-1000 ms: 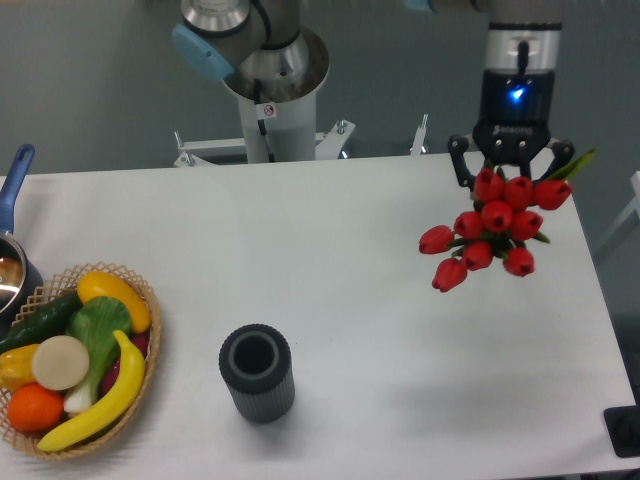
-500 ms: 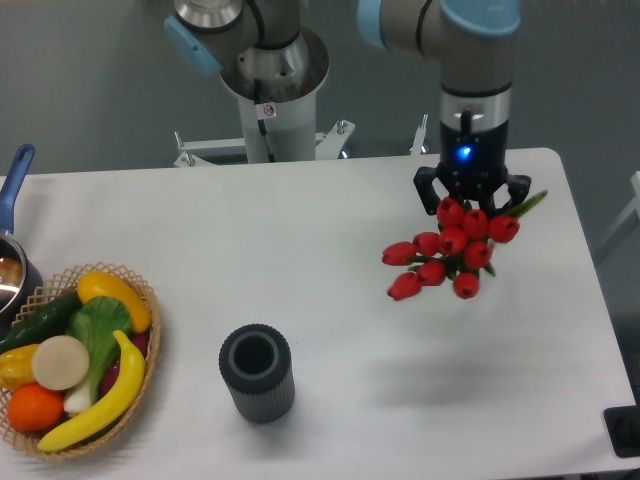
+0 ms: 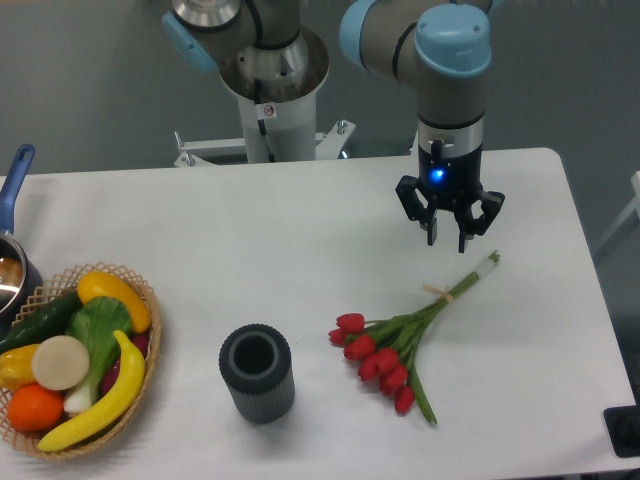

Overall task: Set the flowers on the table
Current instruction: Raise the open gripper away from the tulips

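The flowers [image 3: 395,340] are lying flat on the white bench [image 3: 300,240], blooms toward the dark ribbed cup [image 3: 257,373], stems angled up and away from it. The claw [image 3: 449,226] hangs above the stem ends, spread open, holding nothing.

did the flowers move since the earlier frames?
Yes. The flowers went from hanging in the gripper near the table's far right edge to lying flat on it, lower and further left, closer to the dark cylinder.
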Available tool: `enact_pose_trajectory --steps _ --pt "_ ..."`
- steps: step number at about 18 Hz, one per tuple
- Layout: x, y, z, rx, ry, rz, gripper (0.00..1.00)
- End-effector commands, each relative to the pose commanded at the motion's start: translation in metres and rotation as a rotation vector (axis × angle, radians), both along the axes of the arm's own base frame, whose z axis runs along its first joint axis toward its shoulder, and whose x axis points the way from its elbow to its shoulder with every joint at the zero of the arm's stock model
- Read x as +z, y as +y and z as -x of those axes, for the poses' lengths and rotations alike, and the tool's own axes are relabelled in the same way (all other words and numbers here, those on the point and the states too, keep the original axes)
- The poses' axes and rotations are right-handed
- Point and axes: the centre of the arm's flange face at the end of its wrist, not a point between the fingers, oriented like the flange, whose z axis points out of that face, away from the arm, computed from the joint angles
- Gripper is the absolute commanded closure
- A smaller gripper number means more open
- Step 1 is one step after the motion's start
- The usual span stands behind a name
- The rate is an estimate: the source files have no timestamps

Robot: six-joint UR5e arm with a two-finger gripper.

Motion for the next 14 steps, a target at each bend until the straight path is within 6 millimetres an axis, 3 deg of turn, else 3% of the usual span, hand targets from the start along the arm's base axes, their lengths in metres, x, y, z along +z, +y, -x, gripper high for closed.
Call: enact_pose_trajectory --steps 1,6,10,14 --pt "-0.003 0.002 0.003 -0.041 0.006 0.009 0.00" --pt "0.002 0.013 0.030 -0.065 0.036 0.025 0.00" --pt "-0.001 0.002 0.031 -0.267 0.047 0.138 0.00" --pt "0.000 -0.009 0.035 -0.295 0.046 0.160 0.00"
